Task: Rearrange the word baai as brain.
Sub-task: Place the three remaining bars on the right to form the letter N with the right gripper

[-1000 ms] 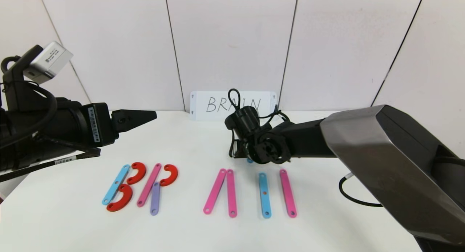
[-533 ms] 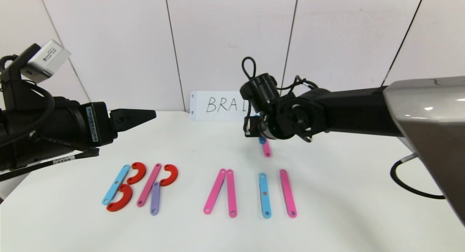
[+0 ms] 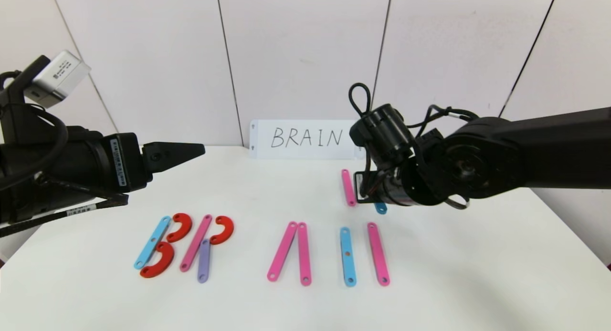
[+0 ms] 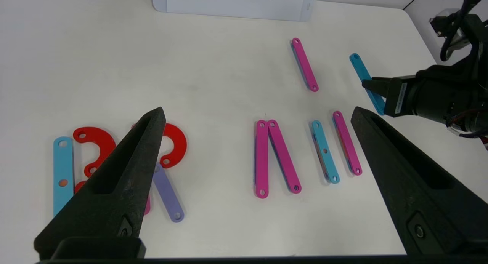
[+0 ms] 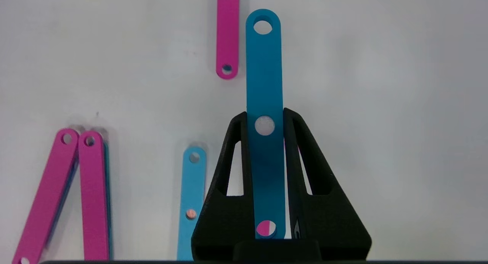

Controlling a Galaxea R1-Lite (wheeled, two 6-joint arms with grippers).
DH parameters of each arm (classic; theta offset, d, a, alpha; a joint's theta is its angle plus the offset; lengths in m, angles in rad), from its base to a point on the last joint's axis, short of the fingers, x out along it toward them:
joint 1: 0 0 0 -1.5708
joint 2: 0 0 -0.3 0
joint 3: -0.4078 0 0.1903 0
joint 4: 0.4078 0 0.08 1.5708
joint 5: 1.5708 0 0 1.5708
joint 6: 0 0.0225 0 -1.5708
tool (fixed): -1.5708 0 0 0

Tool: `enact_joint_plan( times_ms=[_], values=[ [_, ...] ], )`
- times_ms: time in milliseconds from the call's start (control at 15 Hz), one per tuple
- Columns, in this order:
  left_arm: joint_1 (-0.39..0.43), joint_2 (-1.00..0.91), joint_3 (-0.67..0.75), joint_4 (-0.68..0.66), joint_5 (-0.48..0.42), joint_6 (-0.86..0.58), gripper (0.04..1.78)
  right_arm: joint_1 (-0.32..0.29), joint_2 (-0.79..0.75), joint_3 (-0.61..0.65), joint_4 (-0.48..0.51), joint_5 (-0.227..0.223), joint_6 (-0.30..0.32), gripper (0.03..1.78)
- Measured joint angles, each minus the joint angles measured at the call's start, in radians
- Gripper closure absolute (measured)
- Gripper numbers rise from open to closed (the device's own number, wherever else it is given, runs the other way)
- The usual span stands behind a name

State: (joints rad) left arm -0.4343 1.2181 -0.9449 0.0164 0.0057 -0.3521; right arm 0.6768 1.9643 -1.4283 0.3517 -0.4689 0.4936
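The right tool (image 5: 265, 134) was clamped on a blue strip (image 5: 264, 73) beside a loose pink strip (image 3: 348, 187), above the letters (image 3: 191, 245); the left tool (image 4: 251, 180) hung apart.

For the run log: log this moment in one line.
right tool: shut on blue strip, above table | left tool: open, idle | loose pink strip: beside | N unfinished

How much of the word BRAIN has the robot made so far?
B and R look built. The A lacks its crossbar, and the I and N aren't clear yet. The right tool grips a blue strip above the table; a spare pink strip waits nearby.
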Motion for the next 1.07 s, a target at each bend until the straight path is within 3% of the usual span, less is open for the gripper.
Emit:
enact_joint_plan(
  times_ms=[267, 800, 1067],
  values=[
    [-0.001, 0.0, 0.003, -0.001, 0.0, 0.0, 0.12, 0.009, -0.088, 0.191, -0.076, 0.007, 0.023, 1.54],
    [-0.001, 0.011, 0.006, -0.001, -0.002, 0.0, 0.12, 0.03, -0.136, 0.445, -0.248, 0.021, 0.036, 1.54],
    [-0.001, 0.016, 0.007, -0.001, -0.004, 0.0, 0.12, 0.02, -0.175, 0.535, -0.265, 0.132, 0.016, 1.54]
  ],
)
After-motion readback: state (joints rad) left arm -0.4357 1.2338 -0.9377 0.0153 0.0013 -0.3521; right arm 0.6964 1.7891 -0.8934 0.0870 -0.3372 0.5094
